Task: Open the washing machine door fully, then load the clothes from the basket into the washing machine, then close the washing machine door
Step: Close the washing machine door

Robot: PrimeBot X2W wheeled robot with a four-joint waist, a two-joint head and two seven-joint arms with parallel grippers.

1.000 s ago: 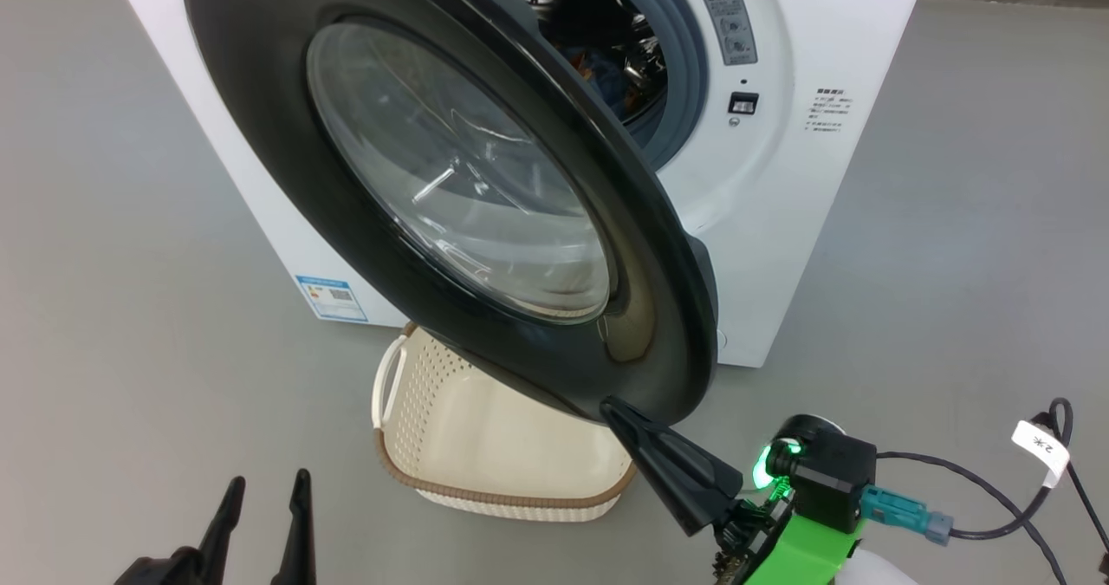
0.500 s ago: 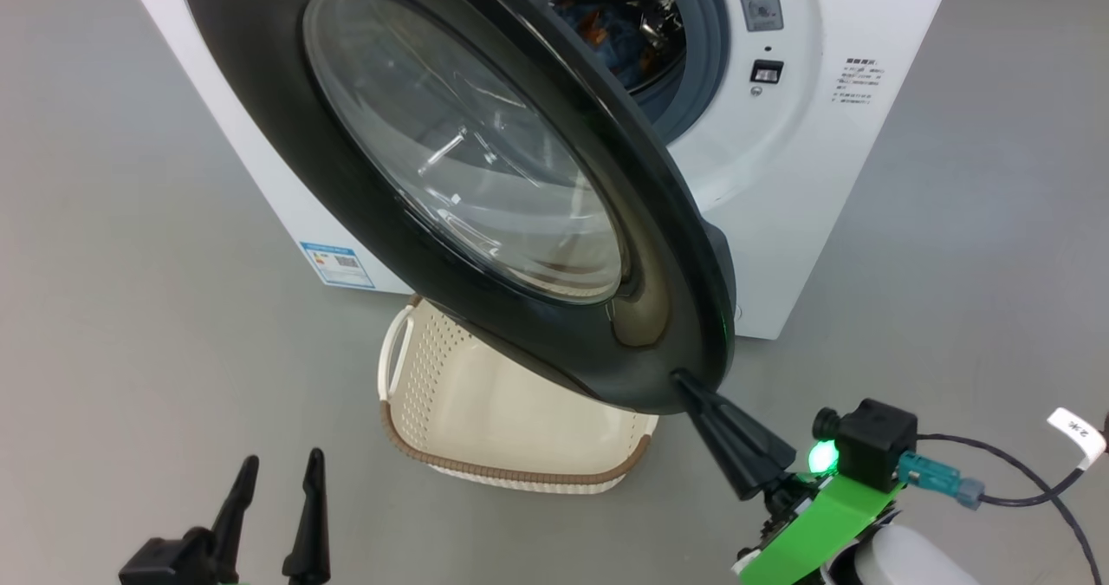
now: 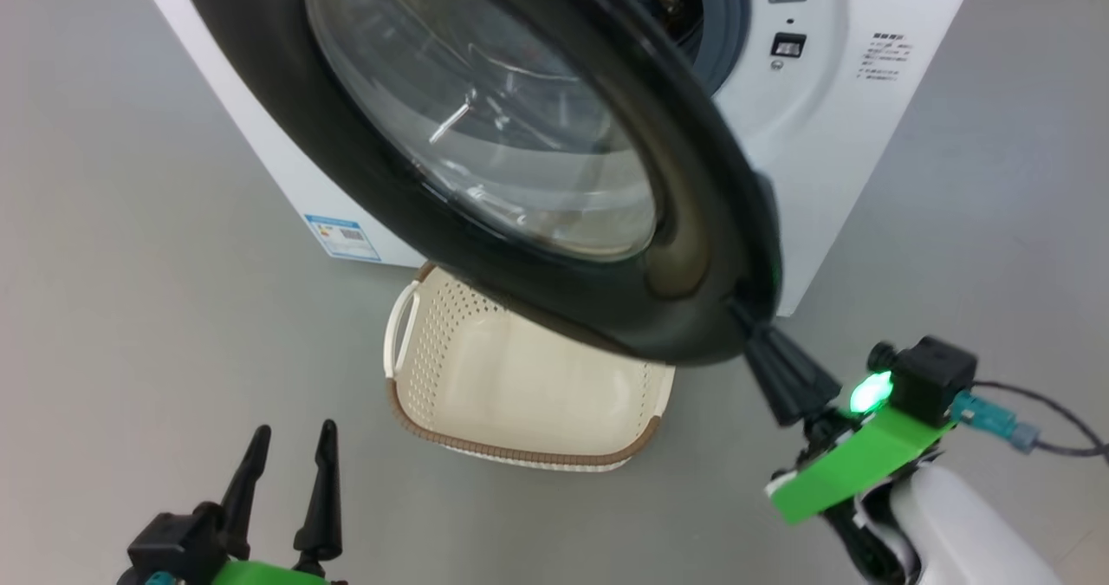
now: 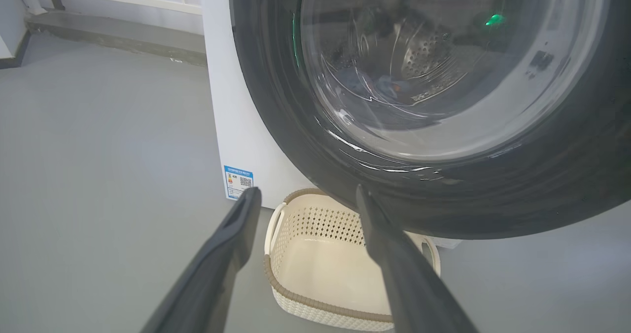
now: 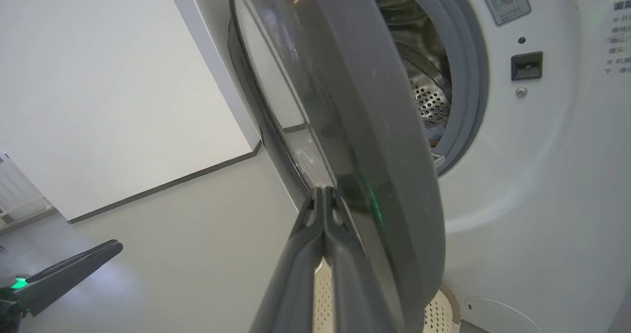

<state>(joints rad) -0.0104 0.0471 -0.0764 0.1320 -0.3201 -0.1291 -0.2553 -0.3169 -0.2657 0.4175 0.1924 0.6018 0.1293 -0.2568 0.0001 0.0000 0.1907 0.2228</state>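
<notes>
Jaws pressed together with nothing between them, the right gripper [image 3: 745, 318] sets its tips against the lower outer edge of the washing machine door [image 3: 485, 117], on the glossy black rim. In the right wrist view the two dark fingers lie flat against each other and end right at that rim. The door stands partly open, swung out from the washing machine [image 3: 832, 152], with the grey rubber ring and steel drum showing past its free edge. Through the glass in the left wrist view, the clothes [image 4: 387, 84] show as blue fabric inside the drum. The left gripper [image 3: 295, 433] hangs low over the grey floor [image 3: 130, 264], jaws spread wide and touching nothing. The basket [image 3: 528, 459] sits on the floor under the door, just beyond the left gripper.
</notes>
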